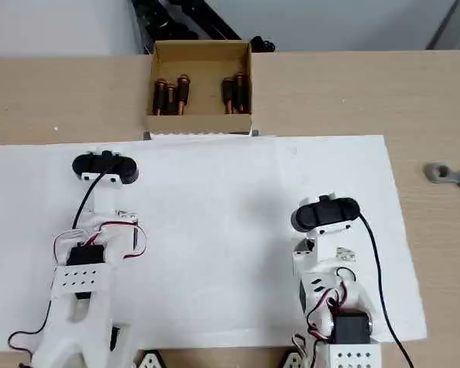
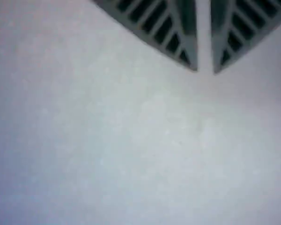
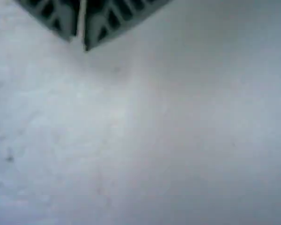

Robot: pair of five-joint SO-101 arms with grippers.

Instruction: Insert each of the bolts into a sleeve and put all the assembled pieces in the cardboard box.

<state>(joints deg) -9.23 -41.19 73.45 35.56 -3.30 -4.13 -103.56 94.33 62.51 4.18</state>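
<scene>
The cardboard box stands at the table's far side, just beyond the white sheet. Inside it lie several copper-and-dark assembled pieces, three on its left side and a pair on its right side. The left arm rests over the sheet's left part, well short of the box. My left gripper points down close to the paper, shut with nothing in it. The right arm sits over the sheet's right part. My right gripper is shut and empty just above the paper.
A white paper sheet covers most of the wooden table in front of the box. A small grey metal part lies on the bare wood at the far right. Dark equipment stands behind the box.
</scene>
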